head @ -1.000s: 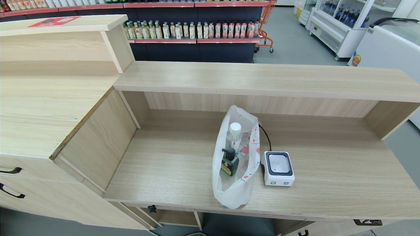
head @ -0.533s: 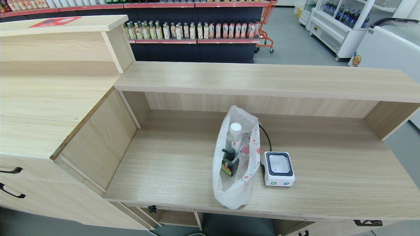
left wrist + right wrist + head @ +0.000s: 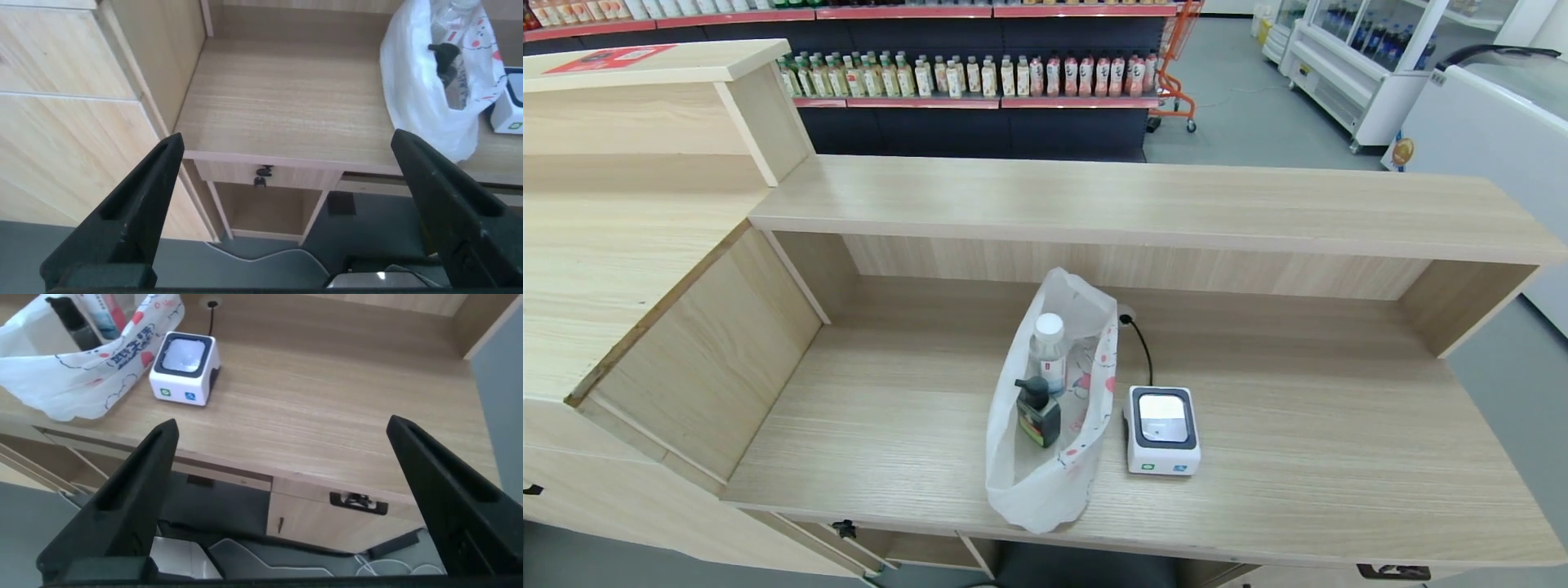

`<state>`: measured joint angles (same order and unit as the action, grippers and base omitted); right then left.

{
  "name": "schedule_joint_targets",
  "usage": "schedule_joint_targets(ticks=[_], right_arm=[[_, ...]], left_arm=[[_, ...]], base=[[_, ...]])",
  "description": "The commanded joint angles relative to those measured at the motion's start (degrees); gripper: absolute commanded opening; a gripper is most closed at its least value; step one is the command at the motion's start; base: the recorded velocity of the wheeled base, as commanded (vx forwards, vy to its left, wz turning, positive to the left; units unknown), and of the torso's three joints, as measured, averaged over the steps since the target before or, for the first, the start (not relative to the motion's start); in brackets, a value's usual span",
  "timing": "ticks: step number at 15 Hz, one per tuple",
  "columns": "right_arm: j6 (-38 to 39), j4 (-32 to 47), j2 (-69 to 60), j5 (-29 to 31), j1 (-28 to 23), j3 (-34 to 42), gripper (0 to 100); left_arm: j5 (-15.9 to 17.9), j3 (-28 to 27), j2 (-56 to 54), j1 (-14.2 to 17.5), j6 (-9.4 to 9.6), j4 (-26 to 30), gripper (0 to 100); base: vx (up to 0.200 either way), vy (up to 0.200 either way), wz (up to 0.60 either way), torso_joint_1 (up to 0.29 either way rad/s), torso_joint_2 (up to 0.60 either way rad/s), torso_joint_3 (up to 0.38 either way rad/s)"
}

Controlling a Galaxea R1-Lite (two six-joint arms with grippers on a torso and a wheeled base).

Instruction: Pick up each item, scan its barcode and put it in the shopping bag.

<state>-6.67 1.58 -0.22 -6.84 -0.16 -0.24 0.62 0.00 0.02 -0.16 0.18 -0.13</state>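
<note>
Shopping bag (image 3: pixel 1013 482) stands open on the counter (image 3: pixel 1339 441), near its front edge and about the middle. Inside it are two items: a clear bottle with a white cap (image 3: pixel 1049 347) on the far side and a dark pump bottle (image 3: pixel 1037 412) on the near side, both upright. A scanner (image 3: pixel 1162 429) sits just right of the bag, window facing up, its cable (image 3: pixel 1141 347) running to the far wall.

The left gripper (image 3: pixel 288 139) hangs on the near side of the counter, left of the bag, fingers spread wide and holding nothing. The right gripper (image 3: pixel 282 423) hangs on the near side too, right of the scanner, equally wide and unloaded.

With both items in the bag, the bagging step looks finished and the task at or close to its end. Any further move would call for finding another item, gripping it, showing its barcode to the scanner window, then lowering it through the bag's mouth without folding the thin wall.
</note>
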Motion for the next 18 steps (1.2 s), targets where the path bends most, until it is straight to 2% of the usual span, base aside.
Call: schedule_joint_targets(ticks=[1,5,11,14,15,18], right_arm=[[0.1,0.0,0.2,0.0,0.0,0.0,100],[-0.4,0.0,0.2,0.0,0.0,0.1,100],[-0.4,0.0,0.2,0.0,0.0,0.0,100],[0.0,0.0,0.2,0.1,0.0,0.1,100],[0.2,0.0,0.2,0.0,0.0,0.1,0],[0.6,0.1,0.2,0.1,0.0,0.0,0]], left_arm=[[0.0,0.0,0.1,0.0,-0.18,0.0,100],[0.0,0.0,0.1,0.0,-0.01,0.0,100],[0.0,0.0,0.1,0.0,-0.18,0.0,100],[0.0,0.0,0.1,0.0,-0.18,0.0,100],[0.0,0.0,0.1,0.0,-0.18,0.0,100],[0.0,0.0,0.1,0.0,-0.18,0.0,100]], base=[[0.0,0.0,0.0,0.0,0.0,0.0],[0.0,0.0,0.0,0.0,0.0,0.0],[0.2,0.0,0.0,0.001,0.0,0.001],[0.0,0.0,0.0,0.0,0.0,0.0],[0.0,0.0,0.0,0.056,0.03,-0.012],[0.0,0.0,0.0,0.0,0.0,0.0]])
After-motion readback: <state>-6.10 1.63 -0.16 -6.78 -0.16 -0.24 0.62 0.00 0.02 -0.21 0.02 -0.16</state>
